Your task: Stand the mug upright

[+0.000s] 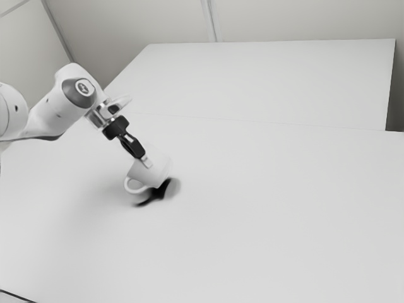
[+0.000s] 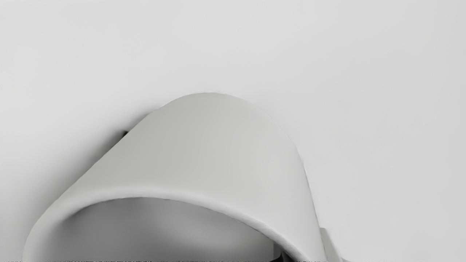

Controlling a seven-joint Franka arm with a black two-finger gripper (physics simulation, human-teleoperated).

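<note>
- Risk: if the claw (image 1: 146,161) lets go at this tilt, mug (image 1: 155,171) likely topples back onto its side, handle (image 1: 130,185) underneath
- Risk: grip is on one part of the wall by the rim (image 2: 156,191), so a knock of handle or base edge on the counter (image 1: 265,208) beneath the claw could swivel the mug
- Risk: smooth curved wall may slip if pushed down hard before the base lies level
- Claw clenched on mug wall, one finger (image 2: 277,251) inside the mouth, other outside
- Mug at the claw's tips, low over the counter; can't tell if an edge touches
- Long axis slants: mouth up toward claw and exterior view's left, base down and away from claw
- Handle juts low, exterior view's left of the claw's tips
</note>
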